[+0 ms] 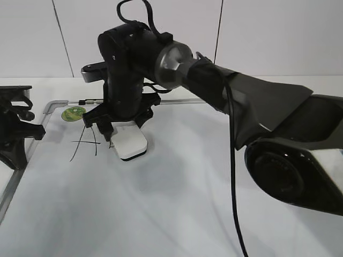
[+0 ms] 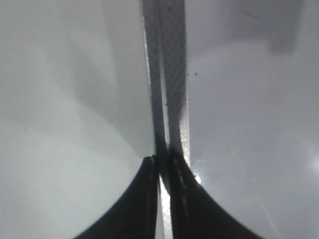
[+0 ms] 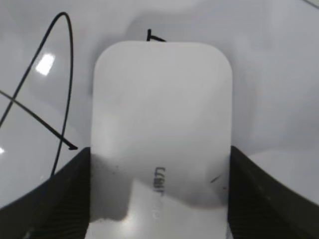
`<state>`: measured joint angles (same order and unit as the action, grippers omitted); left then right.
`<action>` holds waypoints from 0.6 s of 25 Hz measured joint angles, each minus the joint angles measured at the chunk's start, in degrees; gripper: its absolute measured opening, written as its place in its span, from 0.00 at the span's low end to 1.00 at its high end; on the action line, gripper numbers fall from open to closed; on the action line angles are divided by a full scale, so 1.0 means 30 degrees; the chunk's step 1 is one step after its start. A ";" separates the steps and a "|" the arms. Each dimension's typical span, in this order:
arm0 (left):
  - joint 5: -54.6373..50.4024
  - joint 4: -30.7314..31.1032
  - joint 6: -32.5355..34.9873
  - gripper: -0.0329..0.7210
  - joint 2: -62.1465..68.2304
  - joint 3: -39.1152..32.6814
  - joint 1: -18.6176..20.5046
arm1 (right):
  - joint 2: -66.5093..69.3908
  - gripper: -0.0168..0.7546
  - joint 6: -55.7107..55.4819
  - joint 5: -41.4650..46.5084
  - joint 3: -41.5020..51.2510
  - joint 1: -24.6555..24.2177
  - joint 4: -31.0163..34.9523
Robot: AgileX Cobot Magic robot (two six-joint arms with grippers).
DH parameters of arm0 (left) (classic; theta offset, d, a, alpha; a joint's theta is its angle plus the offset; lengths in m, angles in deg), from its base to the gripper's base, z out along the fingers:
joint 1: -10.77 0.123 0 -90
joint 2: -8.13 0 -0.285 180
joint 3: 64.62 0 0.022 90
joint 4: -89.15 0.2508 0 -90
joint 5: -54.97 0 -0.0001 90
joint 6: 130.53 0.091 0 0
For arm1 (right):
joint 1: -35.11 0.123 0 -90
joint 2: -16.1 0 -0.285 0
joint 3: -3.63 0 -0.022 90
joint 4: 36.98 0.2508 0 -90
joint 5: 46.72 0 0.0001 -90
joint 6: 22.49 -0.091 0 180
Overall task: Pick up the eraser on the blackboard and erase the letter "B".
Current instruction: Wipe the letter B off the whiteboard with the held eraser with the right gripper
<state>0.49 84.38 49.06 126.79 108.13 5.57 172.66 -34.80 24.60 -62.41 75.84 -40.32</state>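
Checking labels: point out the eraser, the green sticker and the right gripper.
eraser (image 3: 162, 129), right wrist view, middle of its white top.
green sticker (image 1: 73, 113), exterior view, centre of the disc.
right gripper (image 1: 122, 126), exterior view, midway between its fingertips at the eraser.

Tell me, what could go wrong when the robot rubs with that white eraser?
The eraser sits right beside the letter "A", so a wide wipe might smudge it too. The right pincer only touches the eraser's sides, so pressing hard could make it slip or tilt off the blackboard.
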 joint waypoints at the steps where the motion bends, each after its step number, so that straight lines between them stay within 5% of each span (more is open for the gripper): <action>1: 0.0000 0.0000 0.0000 0.07 0.0000 0.0000 0.0000 | 0.0000 0.73 -0.0106 0.0000 -0.0043 -0.0082 0.0041; 15: -0.0121 0.0000 0.0137 0.07 0.0122 0.0090 0.0000 | 0.0279 0.73 -0.0575 -0.0361 -0.0619 -0.1783 -0.0110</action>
<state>0.13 84.38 49.47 127.16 108.40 5.57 173.49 -36.53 23.52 -64.27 70.49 -40.65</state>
